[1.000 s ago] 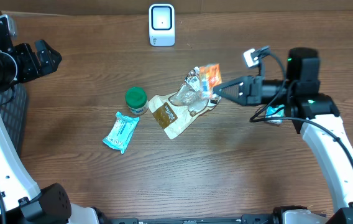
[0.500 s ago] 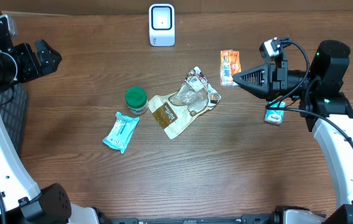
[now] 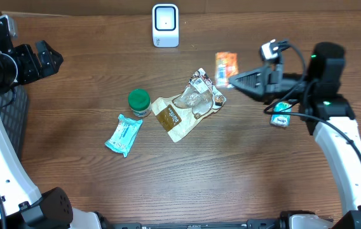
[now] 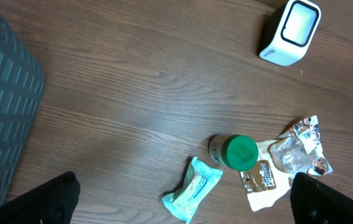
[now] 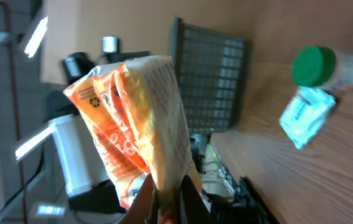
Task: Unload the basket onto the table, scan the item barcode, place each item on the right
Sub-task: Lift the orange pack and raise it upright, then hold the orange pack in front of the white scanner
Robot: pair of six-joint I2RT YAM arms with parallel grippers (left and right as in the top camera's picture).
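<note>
"So, where is the orange packet (image 3: 226,63)?"
"Off the table — pinched by one edge in the right gripper (image 3: 232,83), whose jaws are closed tight on it. It sits to the right of the white scanner (image 3: 166,25), well apart from it."
"And the left gripper (image 3: 40,56)?"
"Spread wide with nothing in it, at the far left near a dark basket (image 4: 2,112). A green-capped bottle (image 3: 138,102), a teal wipes pack (image 3: 124,134) and a brown pouch (image 3: 175,117) lie mid-table."
</note>
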